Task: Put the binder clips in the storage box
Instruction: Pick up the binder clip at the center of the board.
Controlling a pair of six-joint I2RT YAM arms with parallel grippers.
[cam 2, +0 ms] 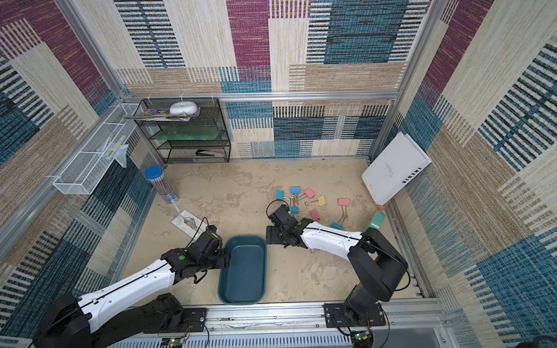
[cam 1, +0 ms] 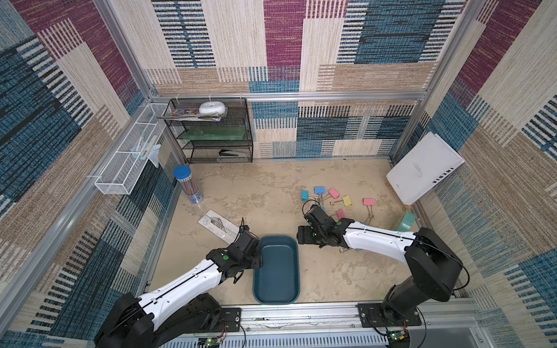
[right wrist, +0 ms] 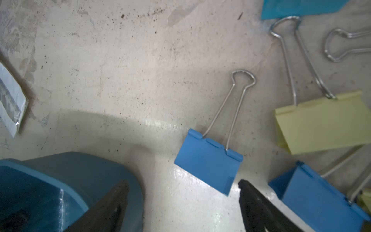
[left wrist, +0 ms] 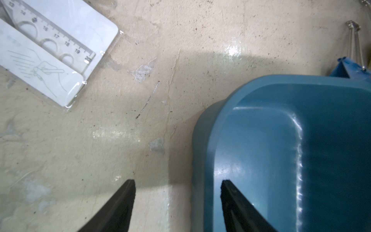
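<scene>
Pastel binder clips (cam 1: 333, 192) lie scattered outside teal storage box (cam 1: 277, 271).

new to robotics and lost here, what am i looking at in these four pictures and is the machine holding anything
You are looking at two white-and-black robot arms, the left arm and the right arm, standing at the front edge of a beige table. Two pictures come from two cameras overhead. The other two come from small cameras on the wrists, looking down close to the surface.

On the table lie coloured binder clips, an empty teal storage box and a packaged ruler.

The left end effector is open, straddling the box's rim. The right end effector is open too, close to a blue clip near the box. Neither holds anything.
</scene>
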